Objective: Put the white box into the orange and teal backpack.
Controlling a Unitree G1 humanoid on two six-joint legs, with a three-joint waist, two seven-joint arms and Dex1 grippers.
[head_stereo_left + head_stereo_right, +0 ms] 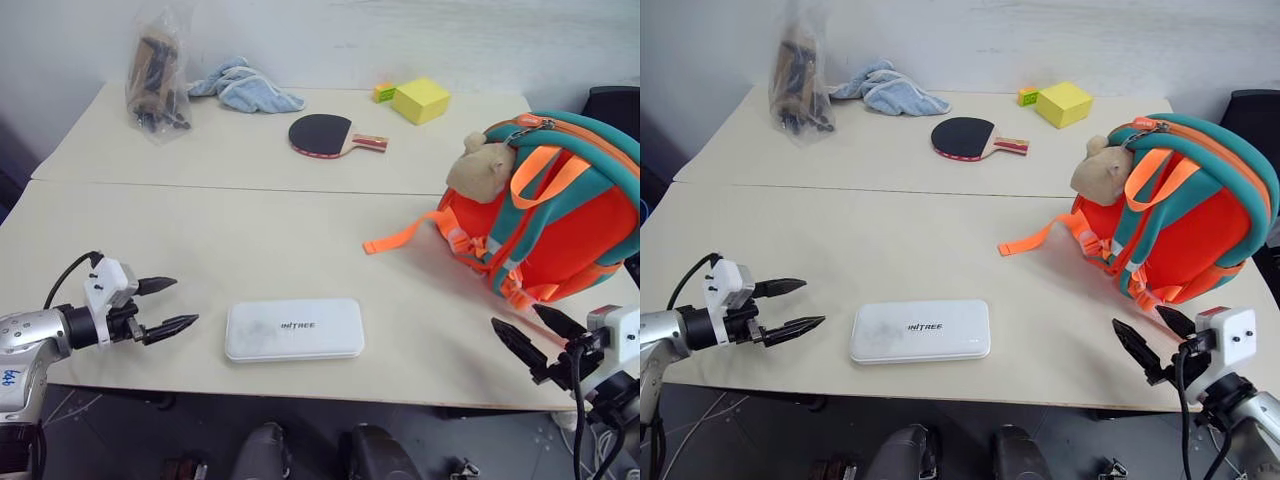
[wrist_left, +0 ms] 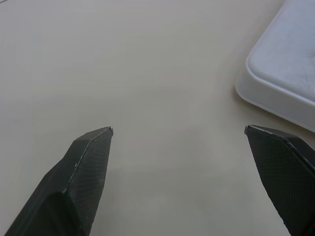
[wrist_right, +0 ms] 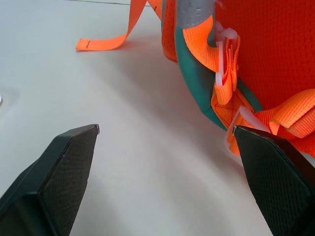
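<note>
A: Where is the white box?

B: Flat on the desk, near the front edge, a little left of the middle, dark lettering facing up. Nothing touches it.

A: And the left pincer?

B: Just left of the box, low over the desk, pointing at the box's left end. Its two black fingers are spread wide with nothing between them. The left wrist view shows bare desk between the tips and a rounded corner of the box just past one finger.

A: The backpack?

B: The orange and teal backpack stands at the right side of the desk, well apart from the box. A tan plush animal sits on its upper left, and one loose orange strap trails left across the desk top.

A: The right pincer?

B: At the near right corner, just in front of the backpack's lower edge. Its fingers are also spread wide and empty. In the right wrist view, one finger lies close to the pack's orange straps and white buckles; I cannot tell whether it touches them.

A: What else is on the desk?

B: At the far side: a clear bag with dark things inside, a blue cloth, a black paddle, a yellow block and a small orange and green piece beside it.
</note>
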